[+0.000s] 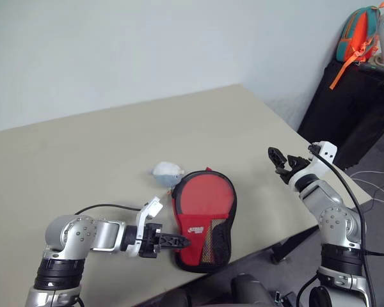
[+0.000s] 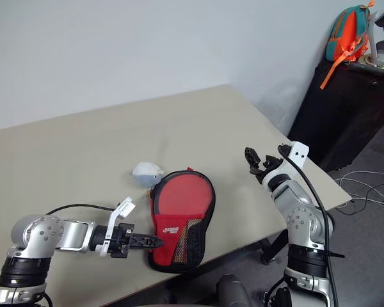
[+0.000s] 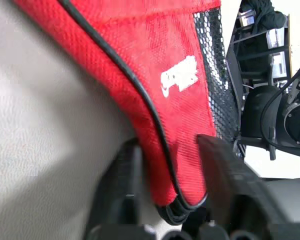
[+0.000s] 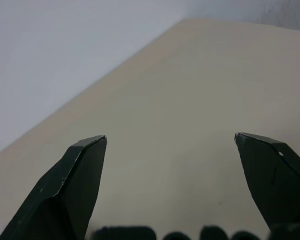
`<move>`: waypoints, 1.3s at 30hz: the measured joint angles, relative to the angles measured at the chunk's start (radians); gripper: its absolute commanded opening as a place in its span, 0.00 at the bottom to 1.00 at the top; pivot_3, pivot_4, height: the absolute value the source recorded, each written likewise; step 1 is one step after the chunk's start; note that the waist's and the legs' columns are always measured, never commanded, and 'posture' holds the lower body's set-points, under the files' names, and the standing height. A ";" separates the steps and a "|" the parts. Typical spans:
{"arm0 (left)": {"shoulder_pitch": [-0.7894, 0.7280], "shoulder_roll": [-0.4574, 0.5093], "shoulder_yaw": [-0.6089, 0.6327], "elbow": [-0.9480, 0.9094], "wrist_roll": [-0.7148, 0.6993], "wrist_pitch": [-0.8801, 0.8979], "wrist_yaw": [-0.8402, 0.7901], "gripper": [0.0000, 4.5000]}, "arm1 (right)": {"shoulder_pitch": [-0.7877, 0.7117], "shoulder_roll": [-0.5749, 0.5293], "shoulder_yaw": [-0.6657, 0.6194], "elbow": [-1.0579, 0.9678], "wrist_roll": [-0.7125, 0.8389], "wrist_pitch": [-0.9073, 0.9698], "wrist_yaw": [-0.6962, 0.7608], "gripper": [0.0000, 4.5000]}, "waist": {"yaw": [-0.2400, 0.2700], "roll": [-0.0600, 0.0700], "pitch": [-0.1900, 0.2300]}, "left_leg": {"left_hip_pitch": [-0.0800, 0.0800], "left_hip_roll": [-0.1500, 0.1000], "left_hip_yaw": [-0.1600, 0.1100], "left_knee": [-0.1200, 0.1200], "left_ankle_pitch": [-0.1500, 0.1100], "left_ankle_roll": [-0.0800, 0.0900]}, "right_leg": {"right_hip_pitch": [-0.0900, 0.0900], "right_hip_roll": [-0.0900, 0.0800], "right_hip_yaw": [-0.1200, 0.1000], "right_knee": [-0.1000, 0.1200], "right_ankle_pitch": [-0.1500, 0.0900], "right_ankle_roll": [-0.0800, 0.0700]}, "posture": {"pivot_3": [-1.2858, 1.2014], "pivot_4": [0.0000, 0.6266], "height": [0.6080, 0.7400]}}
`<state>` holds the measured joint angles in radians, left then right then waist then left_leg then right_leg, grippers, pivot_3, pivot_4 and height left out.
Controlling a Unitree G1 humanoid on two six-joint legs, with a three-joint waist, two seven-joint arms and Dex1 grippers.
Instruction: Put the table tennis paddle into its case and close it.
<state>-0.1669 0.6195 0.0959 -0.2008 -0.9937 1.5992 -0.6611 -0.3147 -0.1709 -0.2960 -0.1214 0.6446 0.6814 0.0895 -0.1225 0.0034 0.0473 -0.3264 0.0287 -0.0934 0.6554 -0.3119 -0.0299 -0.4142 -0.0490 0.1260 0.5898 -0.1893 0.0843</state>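
While the case (image 1: 203,219) lies shut-looking, left tool (image 1: 176,242) straddles its edge loosely; right tool (image 1: 280,161) gapes empty.

The case (image 1: 203,217), a black-piped pouch with red front and mesh, lies flat near the table's front edge.

Lab: bare table (image 1: 83,153), floor cables (image 1: 371,185)

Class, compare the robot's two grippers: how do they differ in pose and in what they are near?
The left gripper points sideways, low at the case, with the case's edge between its jaws; the right gripper is raised over bare table, away from the case. The right's jaws are open and empty. Both have two black fingers.
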 measured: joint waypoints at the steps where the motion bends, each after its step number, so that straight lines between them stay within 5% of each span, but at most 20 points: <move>1: 0.003 0.047 -0.015 -0.012 0.000 -0.013 -0.027 0.66 | -0.004 0.000 0.002 0.001 0.000 0.000 0.001 0.99 | -0.001 0.000 0.000 | 0.000 0.000 0.000 0.000 0.000 0.000 | 0.000 0.000 0.000 0.000 0.000 0.000 | 0.52 0.00 1.00; 6: 0.077 0.309 -0.109 -0.096 0.082 -0.233 -0.237 0.72 | -0.012 -0.003 0.005 0.003 -0.005 -0.012 0.015 0.99 | -0.007 0.000 0.001 | 0.000 0.001 0.003 -0.004 0.000 0.000 | -0.003 0.000 0.001 0.000 -0.001 -0.001 | 0.52 0.00 1.00; 8: 0.064 0.337 -0.119 -0.076 0.127 -0.337 -0.305 0.72 | -0.015 -0.002 0.007 0.002 -0.004 -0.023 0.028 0.99 | -0.001 0.001 0.002 | -0.002 0.000 0.003 -0.004 0.000 0.000 | -0.004 0.000 0.001 0.000 -0.001 -0.001 | 0.52 0.00 1.00; 16: -0.155 0.185 -0.086 0.020 0.211 -0.589 -0.319 0.72 | -0.047 -0.008 0.034 0.015 -0.003 -0.049 0.109 0.99 | 0.010 0.001 0.003 | -0.005 0.000 0.003 0.000 0.000 0.000 | -0.004 0.000 0.001 0.000 0.001 0.001 | 0.52 0.00 1.00; 28: -0.191 -0.096 -0.412 0.193 0.621 -0.986 -0.178 0.72 | -0.202 -0.043 0.065 0.200 -0.054 -0.079 0.200 0.99 | 0.015 0.002 0.002 | 0.001 0.000 0.002 0.004 0.000 0.000 | 0.004 0.000 0.002 0.000 0.001 0.001 | 0.52 0.00 1.00; 33: -0.167 -0.093 -0.467 0.200 0.743 -1.120 -0.174 0.72 | -0.276 -0.049 0.127 0.288 -0.101 -0.081 0.247 0.99 | 0.015 0.003 0.001 | 0.002 0.000 0.002 0.004 0.000 0.000 | 0.006 0.000 0.002 0.000 0.001 0.001 | 0.52 0.00 1.00; 39: -0.149 -0.091 -0.444 0.141 0.739 -1.012 -0.176 0.73 | -0.426 0.003 0.288 0.471 -0.159 -0.073 0.410 1.00 | 0.003 0.007 -0.006 | 0.004 0.000 0.001 0.004 -0.002 0.003 | 0.006 0.001 0.002 0.001 0.001 0.002 | 0.52 0.00 1.00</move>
<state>-0.3155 0.5290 -0.3478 -0.0597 -0.2549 0.5877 -0.8374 -0.7411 -0.1677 -0.0076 0.3494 0.4853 0.6081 0.4999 -0.1200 0.0101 0.0413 -0.3226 0.0283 -0.0925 0.6590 -0.3134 -0.0269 -0.4080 -0.0483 0.1277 0.5903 -0.1883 0.0859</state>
